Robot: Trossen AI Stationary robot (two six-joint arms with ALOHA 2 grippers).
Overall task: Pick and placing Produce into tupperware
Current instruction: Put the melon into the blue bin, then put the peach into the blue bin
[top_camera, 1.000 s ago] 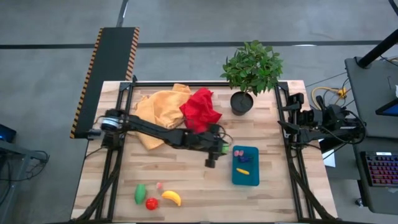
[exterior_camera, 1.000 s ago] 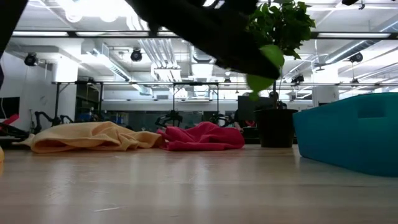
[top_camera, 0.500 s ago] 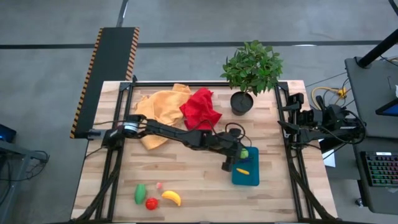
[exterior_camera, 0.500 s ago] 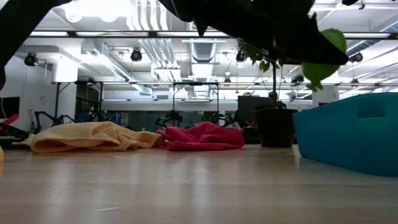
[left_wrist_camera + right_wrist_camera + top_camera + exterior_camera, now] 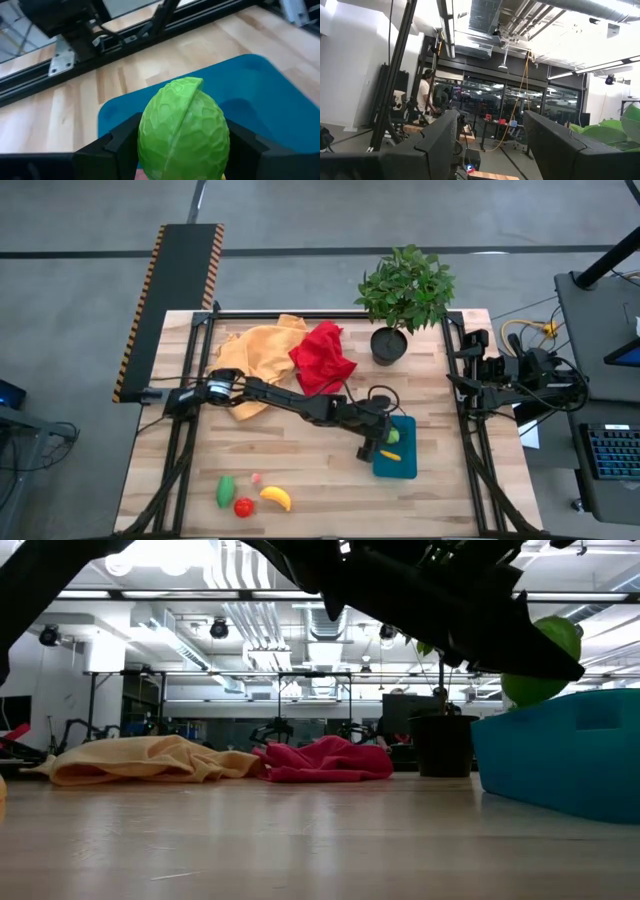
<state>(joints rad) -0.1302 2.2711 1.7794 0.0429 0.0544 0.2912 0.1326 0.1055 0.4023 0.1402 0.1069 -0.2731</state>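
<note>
My left arm reaches across the table, and its gripper (image 5: pixel 388 438) hangs over the teal tupperware (image 5: pixel 404 467), shut on a round, bumpy green produce piece (image 5: pixel 182 130). The same green piece (image 5: pixel 540 660) shows above the tupperware wall (image 5: pixel 560 755) in the low view. A yellow piece (image 5: pixel 388 455) lies inside the tupperware. A green piece (image 5: pixel 226 491), red tomato (image 5: pixel 243 506), yellow banana (image 5: pixel 276 498) and pink bit (image 5: pixel 256 478) lie on the table near its near left corner. My right gripper (image 5: pixel 492 145) waits open at the table's right edge (image 5: pixel 480 375). My left gripper pinches the round green piece between its two fingers (image 5: pixel 125 142), one on each of its opposite sides (image 5: pixel 150 135). The fingers come slanting down from the table's left. The piece is lifted clear, over the tupperware's far end (image 5: pixel 240 85).
A potted leafy plant (image 5: pixel 403 295) stands just beyond the tupperware's far end. A red cloth (image 5: pixel 322 358) and an orange-yellow cloth (image 5: pixel 258 360) lie bunched on the far left part. Bare wood (image 5: pixel 300 450) stretches between the cloths and the loose produce.
My left gripper has carried the green piece toward the table's right edge, from beside the red cloth to over the tupperware, dipping slightly at the end. It has stayed shut on the piece throughout.
</note>
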